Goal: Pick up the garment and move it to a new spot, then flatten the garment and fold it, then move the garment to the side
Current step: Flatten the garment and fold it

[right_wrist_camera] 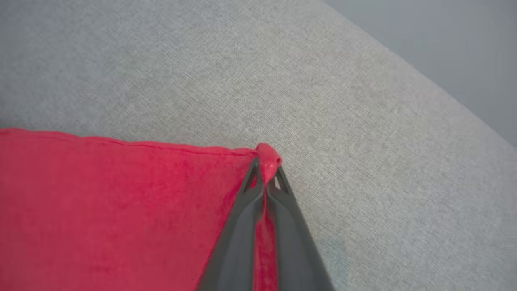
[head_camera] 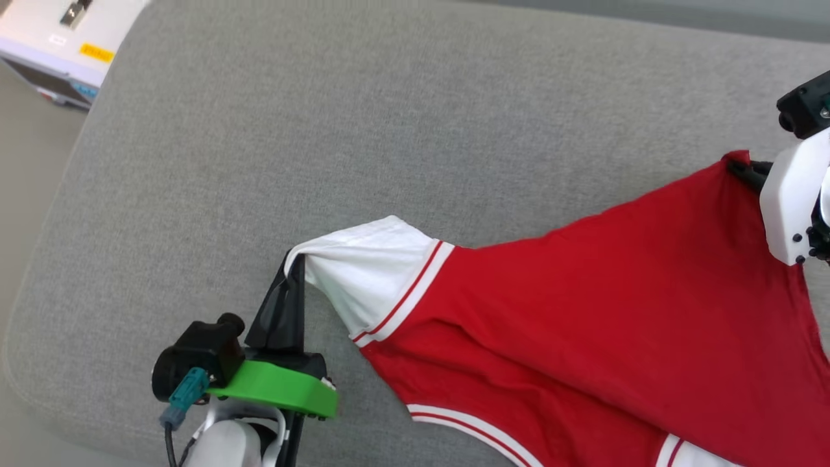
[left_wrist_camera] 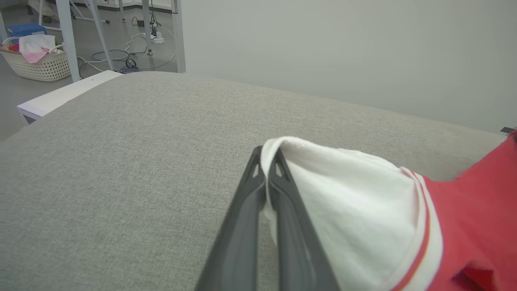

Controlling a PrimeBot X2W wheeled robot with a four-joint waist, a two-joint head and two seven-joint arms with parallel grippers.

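Nearest the robot, the left tool [head_camera: 293,261] is pressed together on the tip of the white sleeve [head_camera: 373,272] of the garment [head_camera: 583,305], which is stretched over the grey cushion [head_camera: 324,117]. From there the red cloth runs rightward and away, its long axis a diagonal between the arms. At the far end the right tool [head_camera: 742,170] pinches a red hem corner, so the coming move likely needs both arms travelling together.

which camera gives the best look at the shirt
Head view: the garment stretches across the grey cushion between the left gripper, shut on its white sleeve, and the right gripper, shut on a red corner. The left wrist view gives the sleeve close up, the right wrist view that corner.
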